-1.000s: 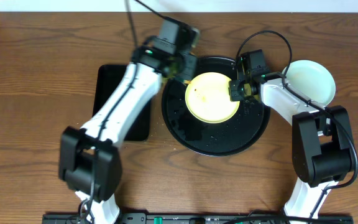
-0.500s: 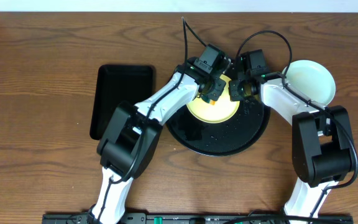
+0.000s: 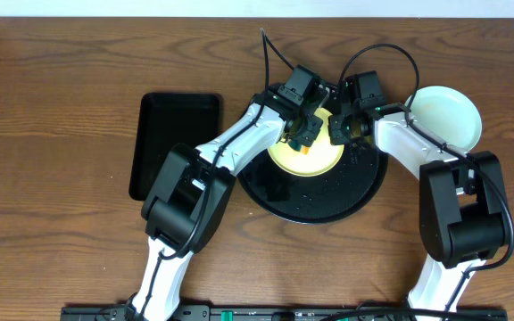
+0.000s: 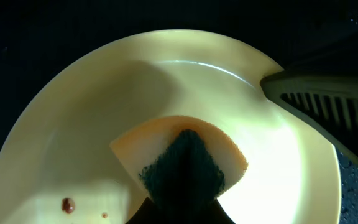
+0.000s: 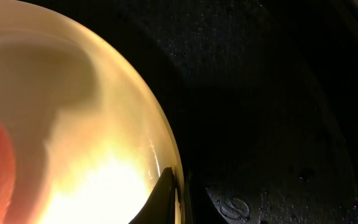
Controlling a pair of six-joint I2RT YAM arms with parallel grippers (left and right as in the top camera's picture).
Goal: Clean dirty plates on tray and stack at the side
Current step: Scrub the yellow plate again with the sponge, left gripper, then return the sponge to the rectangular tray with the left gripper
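- Left end effector (image 3: pixel 302 136), seen from overhead, hangs over the yellow plate (image 3: pixel 309 159), closed on an orange sponge (image 3: pixel 305 148). The right end effector (image 3: pixel 338 131) sits at that plate's right edge. The plate lies in the back half of the round tray (image 3: pixel 315 201), which rests on the wooden table (image 3: pixel 52 107). A mint plate (image 3: pixel 449 116) lies on the table just right of the round tray, apart from it. A rectangular tray (image 3: pixel 175 143) lies on the table to the left.
- From the left wrist, the left end effector (image 4: pixel 180 213) shows as a dark shape at the bottom edge, clamped on the sponge (image 4: pixel 185 140), whose dark green scouring face (image 4: pixel 180 168) points at the camera while its pale orange body presses on the yellow plate (image 4: pixel 104 106). A small reddish smudge (image 4: pixel 68 204) marks the plate's lower left. One ribbed finger (image 4: pixel 319 99) of the other arm reaches the plate's rim at the right.
- From the right wrist, the right end effector (image 5: pixel 178 194) has its tips drawn together on the rim of the yellow plate (image 5: pixel 92 162), one tip inside the rim and one outside. The round tray (image 5: pixel 260 112), black and speckled with droplets, fills the right side. A blurred orange patch at the left edge may be the sponge.
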